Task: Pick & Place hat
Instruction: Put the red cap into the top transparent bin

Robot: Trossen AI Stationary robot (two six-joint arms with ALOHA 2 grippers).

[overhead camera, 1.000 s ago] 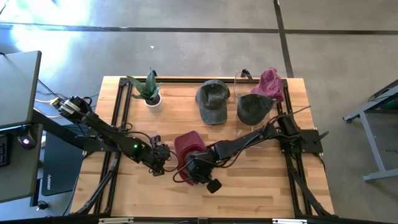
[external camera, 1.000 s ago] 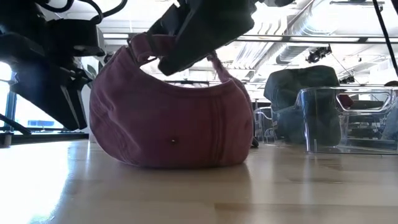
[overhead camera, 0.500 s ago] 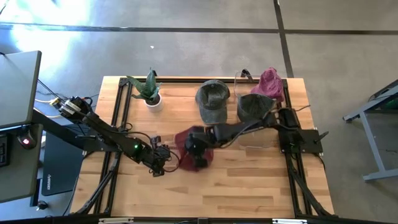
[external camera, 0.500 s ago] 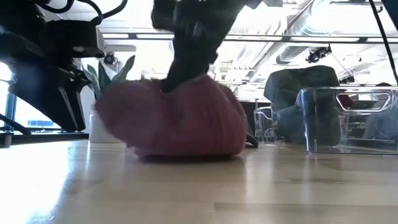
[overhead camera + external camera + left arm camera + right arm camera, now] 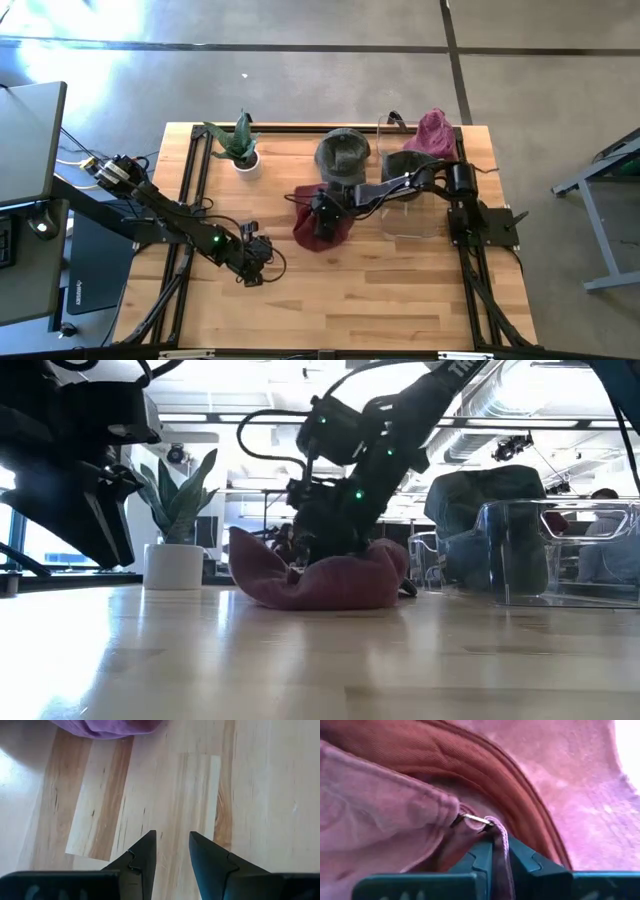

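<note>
The maroon hat lies crumpled on the wooden table near its middle; in the low view the hat rests flat and low on the wood. My right gripper stands over its far part, shut on its strap. My left gripper waits open to the hat's left and nearer, over bare wood; the left wrist view catches only the hat's edge. My right gripper pinches the hat's thin back strap between its two fingers, right beside the metal buckle. It comes from above, slanting down from the table's right. The hat's body lies slack on the table below the fingers.
A potted plant stands at the far left. Two green hats and a pink one sit at the far side, by a clear container. Bare wood lies along the near edge.
My right gripper has travelled from the near middle toward the far edge, keeping its hold and dragging the hat along the table. The hat, domed up a second ago, has collapsed into a low crumpled heap farther from the near edge.
</note>
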